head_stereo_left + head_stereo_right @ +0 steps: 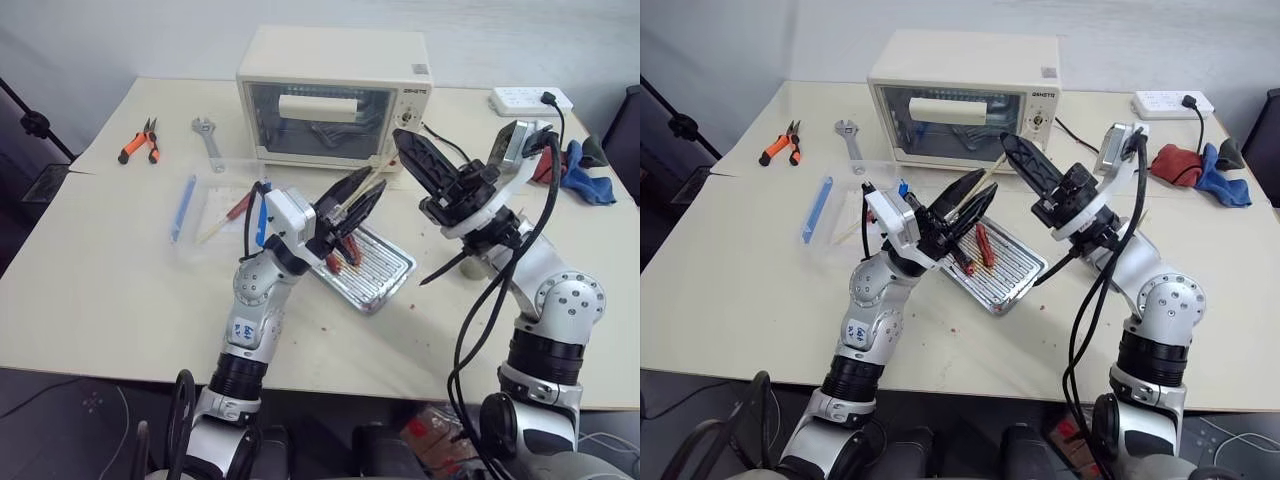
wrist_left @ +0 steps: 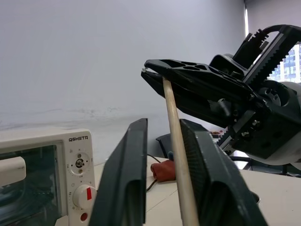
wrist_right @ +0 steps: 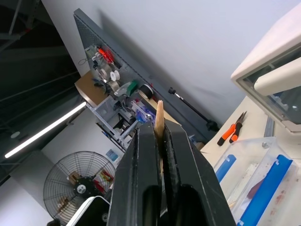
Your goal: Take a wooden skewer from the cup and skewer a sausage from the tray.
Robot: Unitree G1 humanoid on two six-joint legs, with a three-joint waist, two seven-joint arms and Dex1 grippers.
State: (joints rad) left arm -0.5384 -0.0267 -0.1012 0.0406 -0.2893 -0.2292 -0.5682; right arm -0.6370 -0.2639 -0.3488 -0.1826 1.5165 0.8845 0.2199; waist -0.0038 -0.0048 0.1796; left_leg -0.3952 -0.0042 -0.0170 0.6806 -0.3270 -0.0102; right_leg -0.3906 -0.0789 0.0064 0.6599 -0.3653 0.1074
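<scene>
Both arms are raised above the tray [image 1: 1025, 272], end effectors angled up toward each other. The right end effector [image 1: 1012, 148] pinches the wooden skewer [image 2: 176, 155]; the left end effector [image 1: 973, 193] closes around it. The skewer's long axis slants from 7 toward 1 o'clock over the counter [image 1: 760, 300]

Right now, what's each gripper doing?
Left gripper: around the skewer, fingers not fully closed.
Right gripper: shut on the skewer's end.
</scene>
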